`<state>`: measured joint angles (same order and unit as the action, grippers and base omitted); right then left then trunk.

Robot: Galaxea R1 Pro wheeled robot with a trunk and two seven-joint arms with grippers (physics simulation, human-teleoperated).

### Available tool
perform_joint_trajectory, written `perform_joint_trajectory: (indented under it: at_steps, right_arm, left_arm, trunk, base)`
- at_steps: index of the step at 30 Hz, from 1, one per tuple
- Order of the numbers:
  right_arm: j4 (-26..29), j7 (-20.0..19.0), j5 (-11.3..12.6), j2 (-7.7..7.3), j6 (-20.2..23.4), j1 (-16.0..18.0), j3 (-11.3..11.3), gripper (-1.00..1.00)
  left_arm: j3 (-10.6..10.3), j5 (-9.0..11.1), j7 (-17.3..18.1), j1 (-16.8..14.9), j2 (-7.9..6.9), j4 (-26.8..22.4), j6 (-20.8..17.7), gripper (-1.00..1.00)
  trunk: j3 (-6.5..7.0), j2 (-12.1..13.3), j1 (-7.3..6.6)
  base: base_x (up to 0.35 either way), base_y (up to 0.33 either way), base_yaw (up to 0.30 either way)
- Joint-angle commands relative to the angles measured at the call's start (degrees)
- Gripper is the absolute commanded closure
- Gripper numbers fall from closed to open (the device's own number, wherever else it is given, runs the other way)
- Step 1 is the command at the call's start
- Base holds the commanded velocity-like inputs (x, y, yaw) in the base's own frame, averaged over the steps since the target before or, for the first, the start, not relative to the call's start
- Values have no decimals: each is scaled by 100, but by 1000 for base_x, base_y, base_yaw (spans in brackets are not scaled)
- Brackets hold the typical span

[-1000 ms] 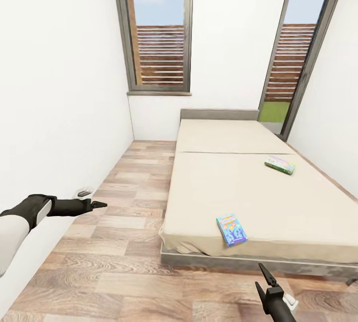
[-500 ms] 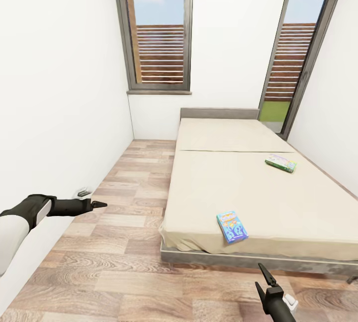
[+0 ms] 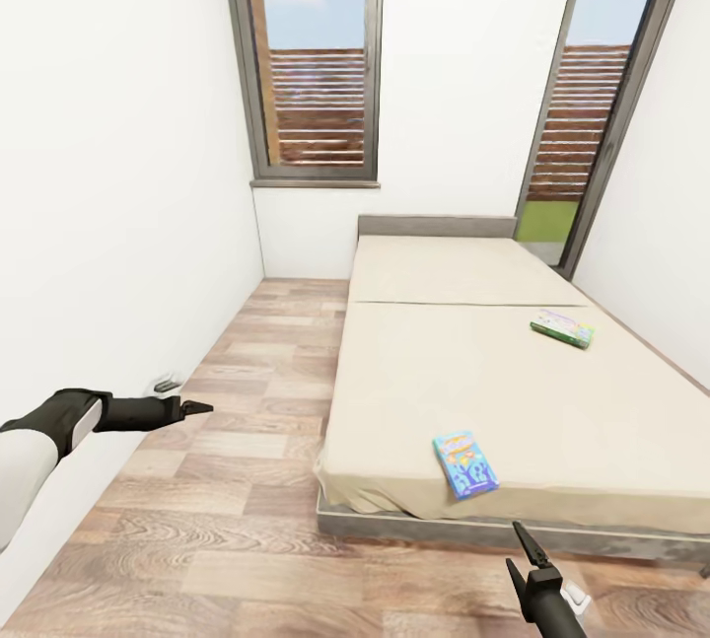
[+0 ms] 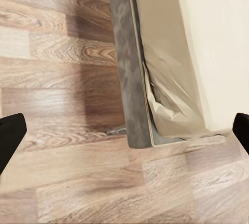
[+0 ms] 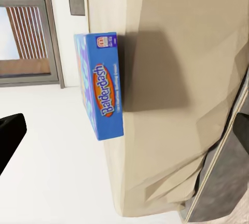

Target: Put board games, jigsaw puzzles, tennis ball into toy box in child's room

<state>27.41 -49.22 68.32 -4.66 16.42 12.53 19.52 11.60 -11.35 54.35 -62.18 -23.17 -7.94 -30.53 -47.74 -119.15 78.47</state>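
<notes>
My left gripper [image 3: 197,407] hangs over the plank floor [image 3: 227,520] by the wall, fingers spread wide. On the bed [image 3: 473,362], the small blue board game [image 3: 464,463] lies near the foot edge. My right gripper [image 3: 523,554], fingers parted, sits below it. The green-edged board game [image 3: 562,328] lies farther right.

Low bed [image 3: 463,372] with beige mattress and grey headboard, set on wood-plank floor [image 3: 227,510] below 2 dark-framed tall windows [image 3: 314,56]. Small blue board game [image 3: 464,463] flat near the foot edge; green-edged board game [image 3: 562,328] farther up, toward the right side, well apart. Left gripper [image 3: 195,407] over the floor beside the white wall, right gripper [image 3: 523,551] low before the bed frame, fingers parted.
</notes>
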Motion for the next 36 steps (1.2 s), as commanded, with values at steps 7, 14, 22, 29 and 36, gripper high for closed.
perform_joint_trajectory:
  at_steps: [7, 14, 22, 29, 36]
  right_arm:
    - [1, -3, 46, 0, 54, 3, 1, -100]
    - [2, 4, 46, 0, 54, 3, -2, -100]
    - [1, 14, 43, 0, 93, 3, -9, -100]
    - [-6, 33, 42, 2, 128, 3, -20, -100]
    - [-7, 42, 41, 8, 141, 11, -27, -100]
  left_arm:
    - [50, -64, 25, 4, 5, -6, -34, -100]
    - [49, -54, 34, 4, 5, -6, -27, -100]
    - [53, -44, 40, 4, 2, -6, -26, -100]
    - [53, -38, 40, 4, -3, -6, -36, -100]
    - [53, -34, 40, 4, -2, -6, -58, -100]
  trunk:
    - [-6, -2, 2]
    - [-6, -2, 2]
    - [-6, -2, 2]
    - [-6, -2, 2]
    - [-113, -243, 134]
  base:
    - [146, 0, 0]
    - [137, 95, 0]
    - [35, 26, 0]
    - [3, 2, 0]
    - [0, 0, 0]
